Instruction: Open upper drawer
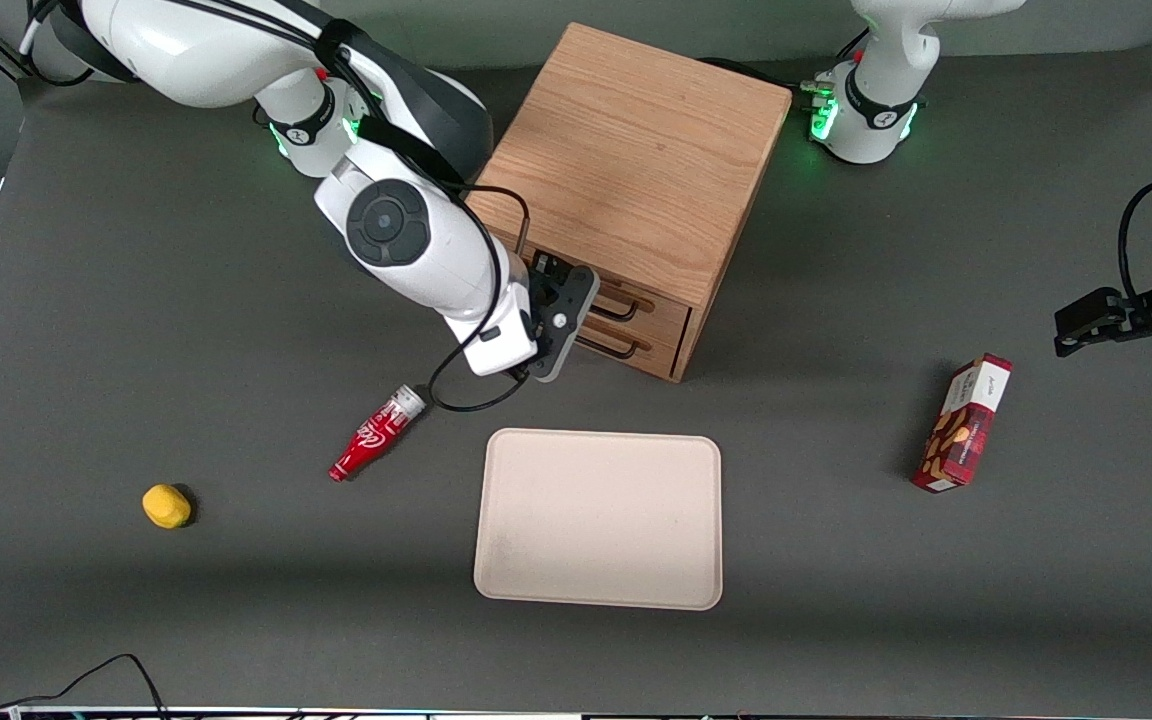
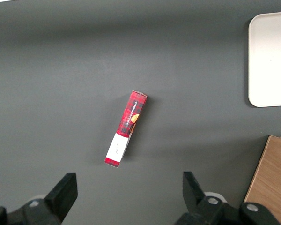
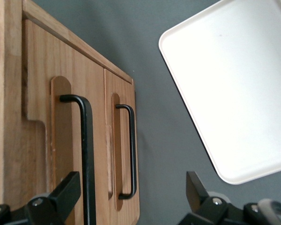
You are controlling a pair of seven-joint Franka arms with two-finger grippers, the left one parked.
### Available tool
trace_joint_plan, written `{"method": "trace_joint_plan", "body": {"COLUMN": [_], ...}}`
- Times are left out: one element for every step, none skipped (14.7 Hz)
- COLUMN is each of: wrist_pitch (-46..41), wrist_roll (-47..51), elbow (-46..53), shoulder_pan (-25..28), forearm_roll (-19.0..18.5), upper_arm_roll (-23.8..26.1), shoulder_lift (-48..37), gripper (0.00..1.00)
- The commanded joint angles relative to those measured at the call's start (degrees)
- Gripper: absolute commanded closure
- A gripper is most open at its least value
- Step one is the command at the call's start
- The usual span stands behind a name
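The wooden cabinet [image 1: 636, 150] stands at the middle of the table, its drawers facing the front camera. The upper drawer [image 1: 661, 310] sits flush with the bottom drawer [image 1: 656, 352]. In the right wrist view the upper drawer [image 3: 37, 93] shows its black bar handle [image 3: 86, 154]; the bottom drawer [image 3: 124, 89] has a matching one. My right gripper [image 1: 581, 322] is open and empty just in front of the drawer fronts. In the right wrist view the gripper [image 3: 131, 201] has the upper handle between its fingers, close beside one finger [image 3: 61, 194].
A cream tray [image 1: 598, 520] lies nearer the front camera than the cabinet, also in the right wrist view [image 3: 234, 84]. A red bottle [image 1: 376, 432] lies beside it and a yellow object [image 1: 166, 506] toward the working arm's end. A red box [image 1: 966, 425] stands toward the parked arm's end.
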Motion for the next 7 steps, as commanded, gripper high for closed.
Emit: {"method": "trace_joint_plan", "body": {"wrist_pitch": [2.2,3.2,4.0,4.5,5.0,5.2,5.2], "wrist_roll": [-3.4,-4.3,-4.5,-4.6,-4.6,-4.6,-4.7], "elbow": [-0.5,-1.3,-2.0,-2.4,-2.4,-2.4,-2.4], "shoulder_pan": [-0.1,-0.2,-0.2,-0.1,-0.1,0.0,0.0], "forearm_roll": [-1.0,-0.9,-0.9,-0.9,-0.9,-0.9,-1.1], "upper_arm_roll": [1.2,1.4,1.6,1.6,1.6,1.6,1.6], "shoulder_lift": [2.5,3.0,3.3,3.8,4.0,4.0,4.4], "gripper": [0.0,0.0,0.0,0.0,0.0,0.0,0.0]}}
